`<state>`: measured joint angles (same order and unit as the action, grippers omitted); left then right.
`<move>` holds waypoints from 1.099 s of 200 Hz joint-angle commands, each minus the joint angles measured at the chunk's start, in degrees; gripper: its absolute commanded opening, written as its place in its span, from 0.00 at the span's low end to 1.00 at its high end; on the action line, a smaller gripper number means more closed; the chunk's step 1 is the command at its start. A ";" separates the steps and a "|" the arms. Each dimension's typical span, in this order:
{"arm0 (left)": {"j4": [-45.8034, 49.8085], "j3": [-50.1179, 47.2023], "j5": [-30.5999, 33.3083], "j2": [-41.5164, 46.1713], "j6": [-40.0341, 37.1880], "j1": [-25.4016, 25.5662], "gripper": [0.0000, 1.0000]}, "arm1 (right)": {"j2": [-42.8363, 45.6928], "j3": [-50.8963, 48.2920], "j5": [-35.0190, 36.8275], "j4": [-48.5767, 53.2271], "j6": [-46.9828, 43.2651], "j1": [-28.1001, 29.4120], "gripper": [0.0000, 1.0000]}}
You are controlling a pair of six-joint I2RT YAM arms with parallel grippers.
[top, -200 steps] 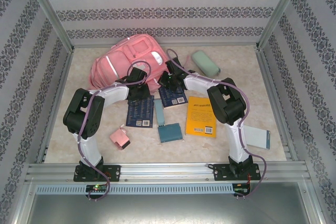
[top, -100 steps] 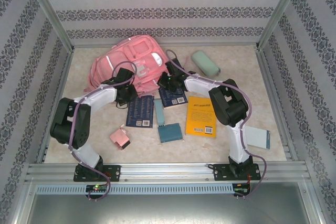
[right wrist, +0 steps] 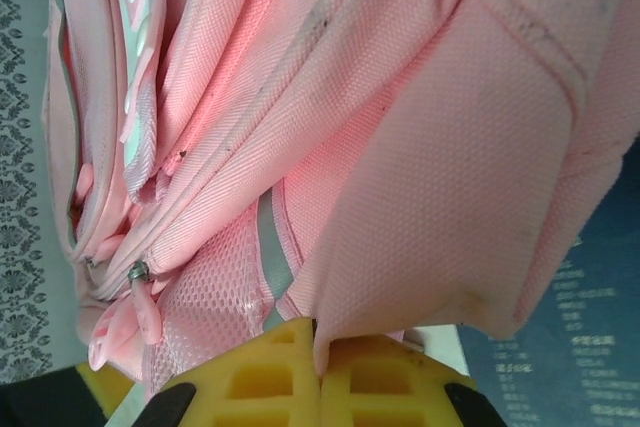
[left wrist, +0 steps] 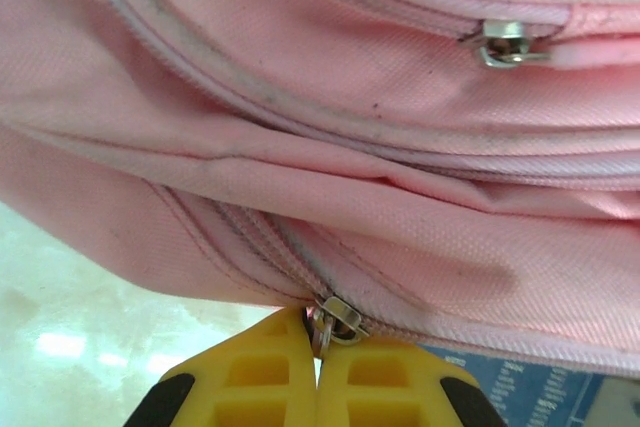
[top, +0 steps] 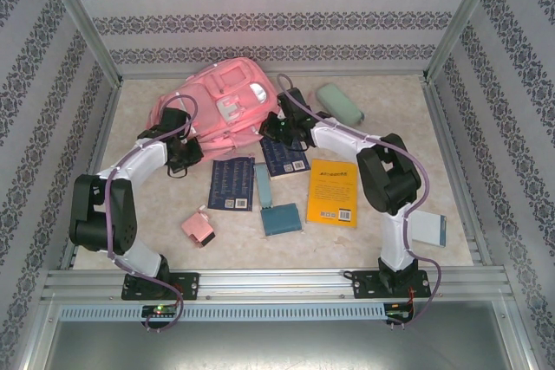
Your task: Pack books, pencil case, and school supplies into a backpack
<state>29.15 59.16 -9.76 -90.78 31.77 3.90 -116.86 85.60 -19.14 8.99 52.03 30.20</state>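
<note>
The left gripper [left wrist: 318, 342] has swung left along the near edge of the backpack [top: 221, 103], clenched on a zipper pull [left wrist: 335, 315]; the right gripper [right wrist: 317, 342] pinches a fold of its fabric. The books [top: 231, 184] lie just nearer, and the backpack sits far-left. The small pull may slip from the grip if the fabric bunches, leaving the zip shut.

The left jaws have dragged the backpack [top: 217, 103] zipper pull [left wrist: 336, 316] leftward.

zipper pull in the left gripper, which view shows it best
Left wrist: the zipper pull is close up, pinched in the shut left gripper. Top external: too small to tell on the backpack. Right wrist: another side of the backpack.
</note>
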 commanded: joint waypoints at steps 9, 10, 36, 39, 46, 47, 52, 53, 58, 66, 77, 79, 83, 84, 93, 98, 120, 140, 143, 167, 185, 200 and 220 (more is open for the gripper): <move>3.65 1.03 -0.21 1.97 -4.77 -0.13 0.00 | -0.11 4.93 7.30 5.91 -4.72 -7.29 0.04; 3.65 1.08 -0.41 1.95 -4.87 0.05 0.00 | -0.25 5.11 7.28 5.97 -4.82 -7.36 0.04; 3.13 2.03 -6.12 2.76 -5.64 5.25 0.00 | -2.39 10.23 7.18 9.05 -6.74 -9.08 0.20; 3.11 2.13 -6.27 3.00 -5.62 6.09 0.00 | -2.47 10.53 7.18 9.18 -6.99 -9.35 0.21; 2.87 2.47 -6.89 3.38 -5.42 7.87 0.00 | -2.58 11.13 7.34 9.44 -7.55 -9.78 0.23; 2.86 2.51 -6.96 3.44 -5.41 8.00 0.00 | -2.58 11.23 7.39 9.54 -7.55 -9.79 0.23; 2.97 2.91 -7.40 3.63 -5.44 9.47 0.00 | -2.51 11.61 7.53 9.81 -7.85 -10.08 0.27; 3.00 3.03 -7.39 3.66 -5.46 9.82 0.00 | -2.50 11.65 7.53 9.81 -7.92 -10.12 0.29; 3.25 3.50 -7.32 3.85 -5.42 11.11 0.00 | -2.42 12.00 7.53 10.17 -8.18 -10.34 0.36; 3.37 4.16 -7.11 3.95 -4.80 13.10 0.00 | -2.29 12.55 7.56 11.09 -8.34 -10.86 0.44; 2.23 4.59 -8.90 3.71 -3.52 15.18 0.00 | -1.73 12.65 7.68 12.12 -8.40 -11.38 0.50; 1.94 4.66 -9.32 3.62 -3.33 15.57 0.00 | -1.63 12.59 7.68 12.28 -8.38 -11.45 0.51; 1.63 4.82 -9.98 3.37 -2.88 16.33 0.00 | -1.22 12.29 7.63 12.51 -8.22 -11.56 0.52; 1.54 4.87 -10.13 3.35 -2.74 16.54 0.00 | -1.11 12.17 7.58 12.57 -8.24 -11.56 0.52; 0.90 5.26 -10.54 2.67 -1.80 18.10 0.00 | 0.23 10.74 7.41 12.67 -7.89 -11.65 0.54; 0.57 5.47 -10.73 2.31 -1.55 18.87 0.00 | 1.11 9.73 7.16 12.57 -7.64 -11.64 0.54; 0.17 6.40 -10.22 0.76 -1.27 21.12 0.00 | 6.16 3.53 6.62 11.63 -6.58 -10.42 0.56; -0.34 7.14 -11.57 -0.11 -1.42 22.71 0.00 | 10.55 -2.62 6.21 10.91 -4.89 -8.29 0.56; -0.32 7.27 -11.78 -0.25 -1.55 22.99 0.00 | 11.08 -3.58 6.26 10.82 -4.53 -7.92 0.56; 0.21 8.17 -12.39 -1.87 -2.60 24.39 0.00 | 15.05 -11.15 6.41 8.77 -0.74 -4.73 0.57; 0.12 8.17 -13.25 -2.64 -3.15 24.84 0.00 | 15.61 -15.10 5.66 6.75 3.02 -2.86 0.57; 0.75 8.32 -13.45 -3.03 -3.76 25.27 0.00 | 14.58 -16.08 4.83 5.39 5.01 -1.29 0.57; 1.45 8.42 -13.93 -3.10 -4.41 25.42 0.00 | 12.08 -14.69 3.08 4.43 7.01 0.74 0.57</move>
<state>30.24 65.58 -20.43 -93.51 29.54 27.81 -102.45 70.30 -13.85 16.45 54.33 29.19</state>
